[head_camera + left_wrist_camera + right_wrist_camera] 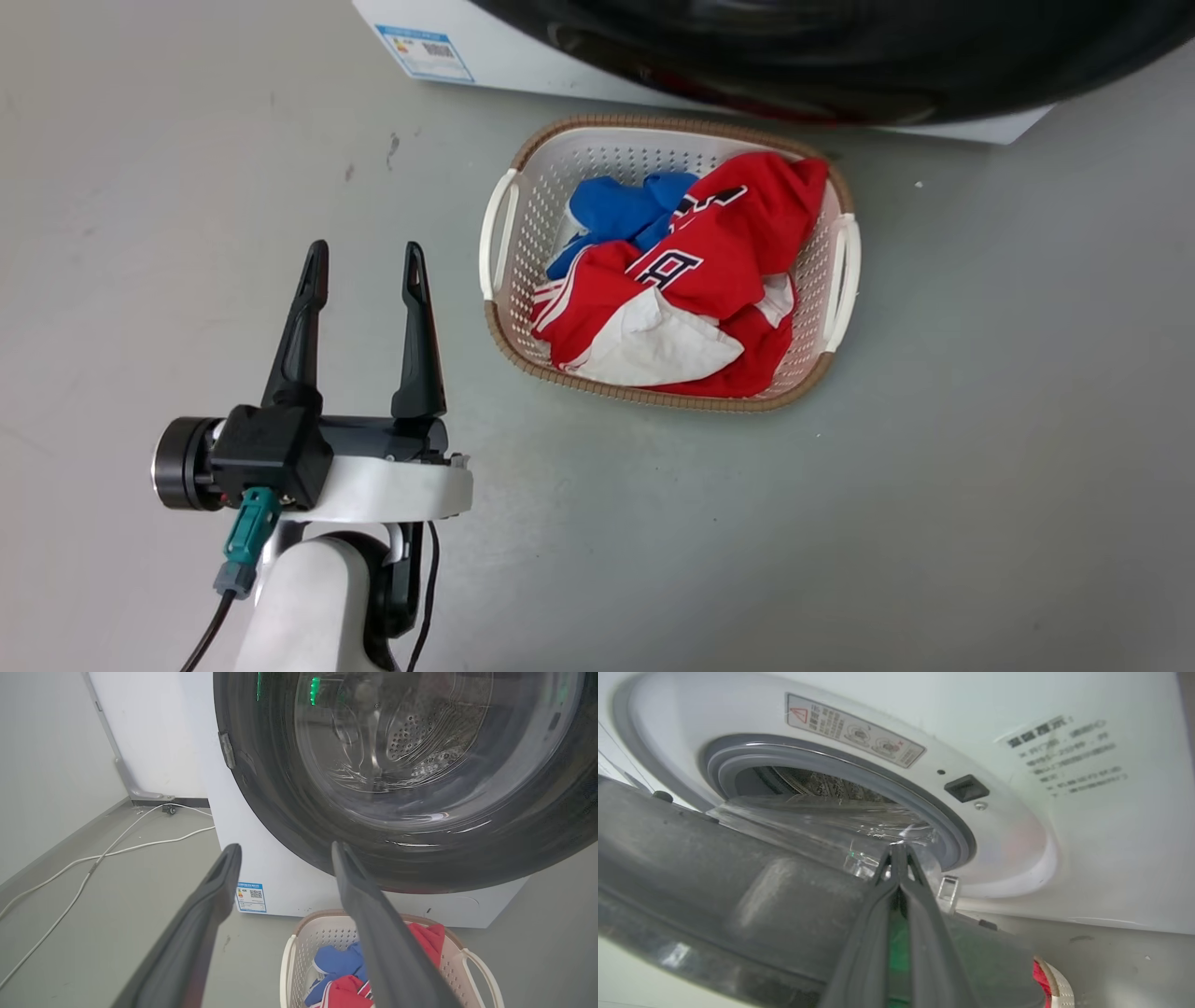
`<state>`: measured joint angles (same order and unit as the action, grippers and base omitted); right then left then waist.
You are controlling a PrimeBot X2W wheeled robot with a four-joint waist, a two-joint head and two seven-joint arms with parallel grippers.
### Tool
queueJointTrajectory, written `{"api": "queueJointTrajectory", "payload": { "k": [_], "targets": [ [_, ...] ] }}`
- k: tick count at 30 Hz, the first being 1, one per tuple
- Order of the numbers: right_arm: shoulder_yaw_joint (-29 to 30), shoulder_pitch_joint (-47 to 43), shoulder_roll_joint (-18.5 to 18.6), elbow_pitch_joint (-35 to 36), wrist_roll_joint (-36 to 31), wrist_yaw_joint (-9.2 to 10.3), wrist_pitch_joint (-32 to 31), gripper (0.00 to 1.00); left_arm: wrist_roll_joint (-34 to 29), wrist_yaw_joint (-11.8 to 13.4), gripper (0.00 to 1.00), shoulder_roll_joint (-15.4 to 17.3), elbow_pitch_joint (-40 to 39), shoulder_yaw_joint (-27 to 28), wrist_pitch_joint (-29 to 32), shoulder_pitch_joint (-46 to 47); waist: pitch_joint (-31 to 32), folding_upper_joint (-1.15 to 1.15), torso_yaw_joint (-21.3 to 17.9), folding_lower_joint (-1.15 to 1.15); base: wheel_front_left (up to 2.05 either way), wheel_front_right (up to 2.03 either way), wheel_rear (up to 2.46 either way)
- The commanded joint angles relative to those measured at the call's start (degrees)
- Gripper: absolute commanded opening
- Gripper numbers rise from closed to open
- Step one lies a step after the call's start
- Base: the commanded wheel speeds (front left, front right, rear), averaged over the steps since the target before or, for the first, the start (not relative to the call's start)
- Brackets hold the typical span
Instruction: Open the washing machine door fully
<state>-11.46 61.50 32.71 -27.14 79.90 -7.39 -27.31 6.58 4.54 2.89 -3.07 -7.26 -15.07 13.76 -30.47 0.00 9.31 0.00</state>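
L gripper point(366, 252) spread wide, empty, over grey floor point(980, 467), near white perforated plastic basket w/ brown woven rim point(541, 187) holding red + blue clothes point(709, 271). R gripper point(899, 848): fingers pressed together, nothing visibly held, at inner side of big round glossy black washing machine door point(714, 882), part-open off white box-shaped washing machine point(1064, 835) behind basket.
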Motion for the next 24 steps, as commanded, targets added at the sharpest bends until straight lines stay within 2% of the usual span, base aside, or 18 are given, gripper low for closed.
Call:
{"api": "queueJointTrajectory", "payload": {
  "k": [1,10,24],
  "targets": [
    [-1.51,-2.25,-1.28,1.44,0.93,-0.19,-0.97,0.00,-0.40,-0.23,1.00,-0.02,0.03,0.23,-0.16,-0.56,1.01,0.00,-0.74,0.00,0.00,0.00,0.00],
    [-4.21,-15.56,-1.41,11.98,4.96,-0.18,-1.63,0.00,-1.62,-1.27,1.00,-0.02,0.66,2.04,-0.16,-2.57,5.85,0.00,-3.70,0.00,0.00,0.00,0.00],
    [-6.98,-36.83,-3.47,29.31,8.56,-0.18,3.16,0.00,-1.78,-1.91,1.00,-0.02,1.87,2.82,-0.16,-6.25,12.33,0.00,-4.82,0.00,0.00,0.00,0.00]
  ]
}}
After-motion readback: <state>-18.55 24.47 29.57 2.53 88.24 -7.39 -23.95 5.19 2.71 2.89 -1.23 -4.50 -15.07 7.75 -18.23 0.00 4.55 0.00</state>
